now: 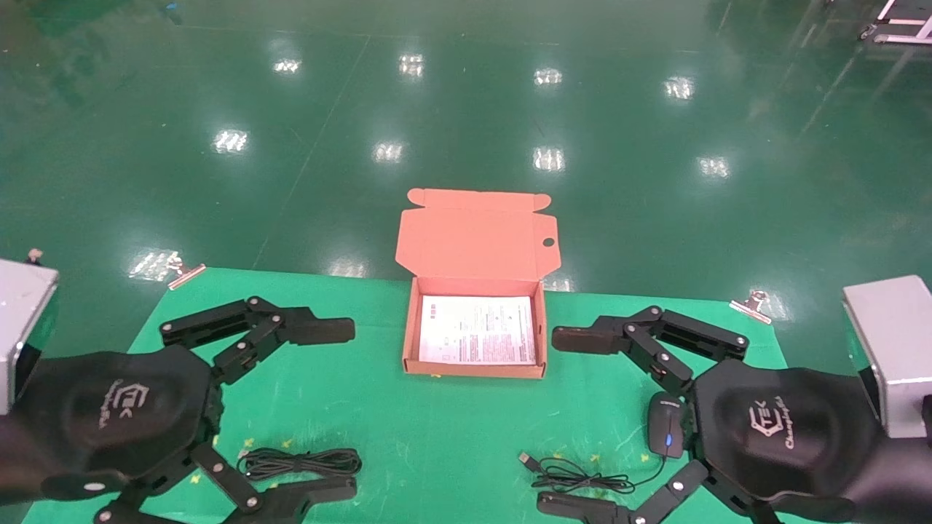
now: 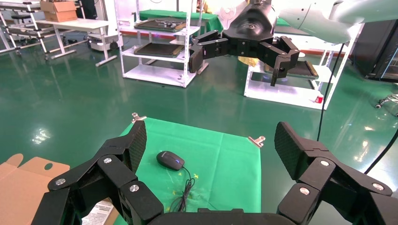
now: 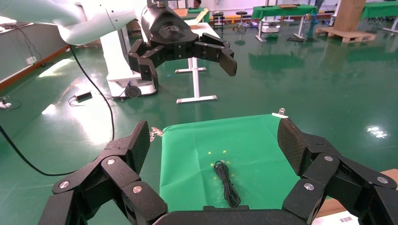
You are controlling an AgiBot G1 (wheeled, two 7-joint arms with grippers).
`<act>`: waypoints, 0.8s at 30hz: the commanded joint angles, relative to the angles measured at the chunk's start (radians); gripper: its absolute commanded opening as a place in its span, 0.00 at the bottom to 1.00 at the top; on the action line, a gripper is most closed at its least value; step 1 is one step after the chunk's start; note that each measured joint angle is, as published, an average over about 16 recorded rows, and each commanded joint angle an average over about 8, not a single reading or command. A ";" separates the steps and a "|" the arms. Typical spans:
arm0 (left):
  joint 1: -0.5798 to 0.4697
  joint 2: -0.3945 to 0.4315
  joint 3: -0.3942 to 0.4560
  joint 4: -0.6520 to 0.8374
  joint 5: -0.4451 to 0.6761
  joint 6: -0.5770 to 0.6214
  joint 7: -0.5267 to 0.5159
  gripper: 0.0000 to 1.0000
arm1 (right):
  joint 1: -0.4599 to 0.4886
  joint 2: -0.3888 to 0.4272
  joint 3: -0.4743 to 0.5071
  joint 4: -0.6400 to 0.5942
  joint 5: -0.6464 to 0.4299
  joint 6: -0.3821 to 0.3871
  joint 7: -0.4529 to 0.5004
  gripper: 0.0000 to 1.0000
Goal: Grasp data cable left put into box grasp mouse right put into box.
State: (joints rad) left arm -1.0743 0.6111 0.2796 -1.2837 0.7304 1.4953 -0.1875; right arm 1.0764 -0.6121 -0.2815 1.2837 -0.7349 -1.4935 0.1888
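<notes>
— Black, thin, wound into a long narrow bundle of loops: that is the data cable (image 1: 300, 461), lying flat on the green cloth (image 1: 451, 429) at the robot's left, near the front edge. Why would it lie there?

— Probably so each arm has its own thing on its own side. The left gripper (image 1: 331, 410) hangs over that side with its fingers spread wide, one finger each side of the bundle in the head view, holding nothing and (as far as the views show) not touching it. The mouse (image 1: 666, 426) mirrors it on the right.

— And the mouse itself?

— Small, black, oval, with a blue scroll wheel; its thin cord (image 1: 582, 479) trails toward the middle and ends in a USB plug. The right gripper (image 1: 564, 420) is likewise wide open and empty, with the mouse on the cloth far below it.

— So nothing is packed yet?

— It seems not. The box (image 1: 475, 371) sits between the two arms at the far edge of the cloth, salmon-orange cardboard, its flap lid (image 1: 477, 236) standing open toward the back, which leaves the tray free to drop things in from above. Only a printed sheet (image 1: 477, 330) lies inside.

— Beyond that?

— Metal clips (image 1: 750, 303) at the far corners hold the cloth down, and glossy green floor (image 1: 466, 109) lies behind.
</notes>
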 commanded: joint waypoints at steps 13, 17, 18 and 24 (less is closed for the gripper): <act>-0.001 0.002 0.002 0.001 0.002 -0.002 0.000 1.00 | 0.000 0.000 0.000 0.000 0.001 0.000 0.000 1.00; -0.004 0.001 0.006 -0.002 0.013 -0.001 0.000 1.00 | 0.000 0.002 0.001 -0.001 -0.001 0.001 -0.002 1.00; -0.005 0.000 0.008 -0.004 0.017 0.002 0.000 1.00 | 0.001 0.004 0.001 -0.001 -0.004 0.002 -0.004 1.00; -0.055 -0.006 0.052 -0.023 0.130 0.010 -0.010 1.00 | 0.021 0.027 -0.009 0.016 -0.070 -0.002 -0.030 1.00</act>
State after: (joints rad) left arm -1.1415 0.6081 0.3433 -1.3093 0.8847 1.5091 -0.2021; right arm 1.1132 -0.5870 -0.3025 1.3049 -0.8359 -1.5040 0.1498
